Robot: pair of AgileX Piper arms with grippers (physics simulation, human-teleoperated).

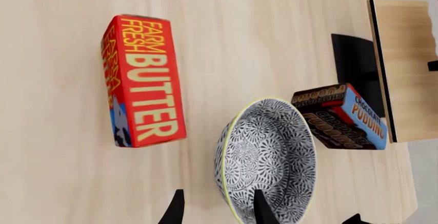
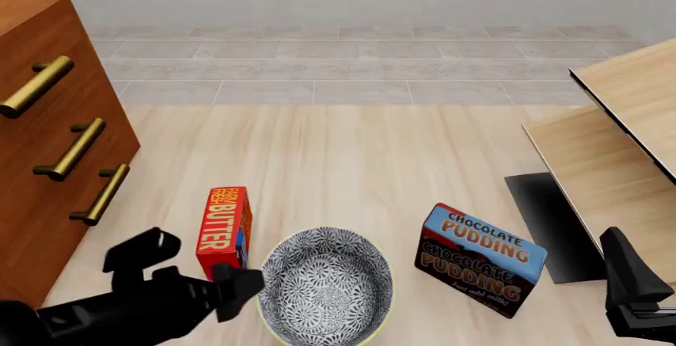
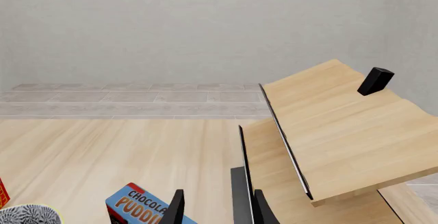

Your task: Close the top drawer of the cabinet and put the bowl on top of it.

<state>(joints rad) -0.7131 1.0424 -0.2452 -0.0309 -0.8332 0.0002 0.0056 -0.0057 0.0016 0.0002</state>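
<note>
The bowl (image 2: 325, 284), grey-and-white patterned with a pale rim, sits near the table's front edge between the two arms. My left gripper (image 2: 245, 283) is open at the bowl's left side. In the left wrist view its fingers (image 1: 263, 209) straddle the rim of the bowl (image 1: 270, 152), one inside and one outside. The reddish-brown cabinet (image 2: 43, 195) stands at the far left. Its top drawer (image 2: 37, 85) looks level with the two fronts below it. My right gripper (image 2: 621, 245) is open at the front right and holds nothing.
A red butter box (image 2: 224, 227) lies just left of the bowl, close to my left gripper. A chocolate pudding box (image 2: 480, 259) stands to the bowl's right. Pale wood furniture (image 2: 623, 140) with a dark panel (image 2: 549, 227) fills the right side.
</note>
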